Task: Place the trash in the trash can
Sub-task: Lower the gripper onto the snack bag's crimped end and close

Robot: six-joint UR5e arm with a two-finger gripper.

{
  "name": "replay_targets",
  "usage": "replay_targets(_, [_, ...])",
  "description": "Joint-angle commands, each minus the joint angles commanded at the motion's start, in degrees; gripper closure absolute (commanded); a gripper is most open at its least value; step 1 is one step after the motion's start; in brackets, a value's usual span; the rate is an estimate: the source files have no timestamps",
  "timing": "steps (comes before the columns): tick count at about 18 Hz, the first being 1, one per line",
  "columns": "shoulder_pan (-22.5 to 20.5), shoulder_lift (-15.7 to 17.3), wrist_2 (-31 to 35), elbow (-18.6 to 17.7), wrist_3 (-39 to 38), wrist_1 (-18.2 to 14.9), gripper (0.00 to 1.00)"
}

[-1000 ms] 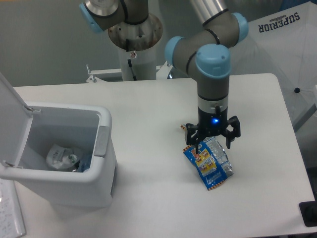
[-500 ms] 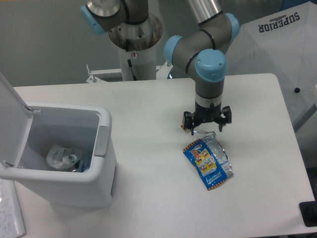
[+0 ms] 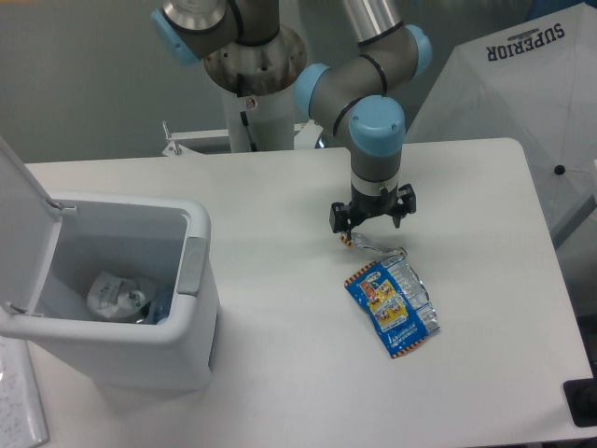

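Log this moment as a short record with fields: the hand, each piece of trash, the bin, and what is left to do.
hand: the arm's black two-finger hand is above the table, up and left of the wrapper, fingers spread, holding nothing
wrapper: crinkled blue snack wrapper with yellow print lies flat on the white table, right of the bin
bottle: crushed clear plastic bottle lies inside the bin
bin: large white rectangular plastic trash can, lid open
remaining: wrapper not yet binned

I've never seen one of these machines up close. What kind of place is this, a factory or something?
More likely a robotics lab or test room: one arm on a pedestal behind a plain white table, a white trash can and a blue snack wrapper laid out as practice props.
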State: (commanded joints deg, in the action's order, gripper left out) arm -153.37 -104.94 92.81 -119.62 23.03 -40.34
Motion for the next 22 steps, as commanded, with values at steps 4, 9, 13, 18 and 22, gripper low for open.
replay_targets(4, [0.0,-0.17,0.52,-0.44,-0.09,0.0,0.0])
replay_targets(9, [0.09,-0.79,1.41,-0.53,-0.18,0.09,0.0])
replay_targets(13, [0.09,-2.46,1.41,1.05,-1.32,0.18,0.0])
replay_targets(18, [0.18,-3.16,1.41,1.58,-2.47,0.18,0.0])
replay_targets(22, [0.26,-3.6,1.41,1.58,-2.47,0.44,0.01])
